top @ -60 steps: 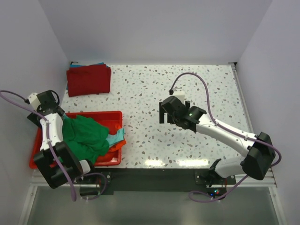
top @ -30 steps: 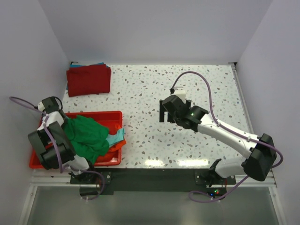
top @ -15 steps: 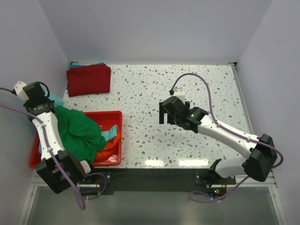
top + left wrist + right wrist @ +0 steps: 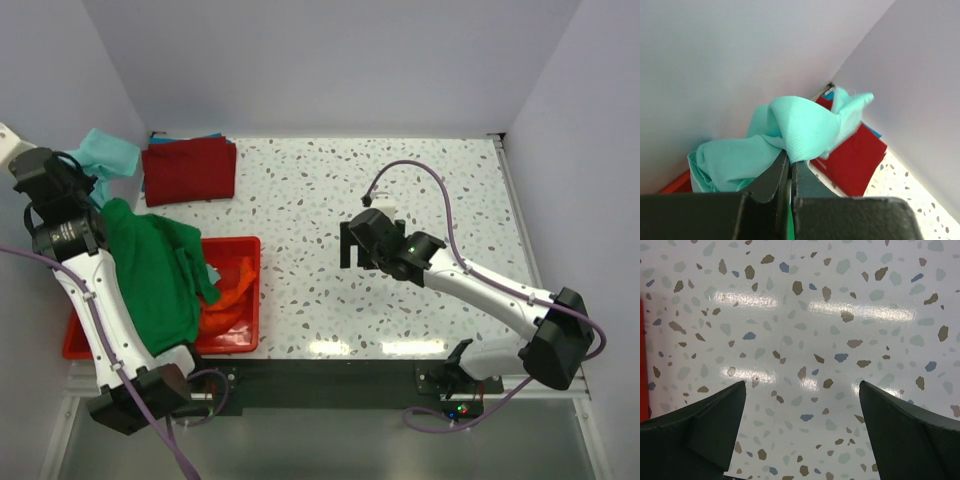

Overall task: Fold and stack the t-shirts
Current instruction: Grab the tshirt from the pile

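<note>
**Far left, high up: the teal t-shirt (image 4: 108, 152)**

The left hand (image 4: 789, 161) is pinched shut on it, close to the left wall. Bare worktop (image 4: 300, 190) lies to its right, where the right hand (image 4: 350, 246) hovers wide open, well apart.

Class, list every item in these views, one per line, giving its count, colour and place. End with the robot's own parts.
teal t-shirt: 1, teal, held up near the left wall
green t-shirt: 1, bright green, draped over the bin's left part
orange t-shirt: 1, orange, in the bin
dark red t-shirt: 1, dark red, folded, far left corner
blue t-shirt: 1, blue, edge showing under the dark red t-shirt
bin: 1, red, near left
table: 1, speckled white
left gripper: 1, black, shut on the teal t-shirt
right gripper: 1, black, open over bare table
</note>
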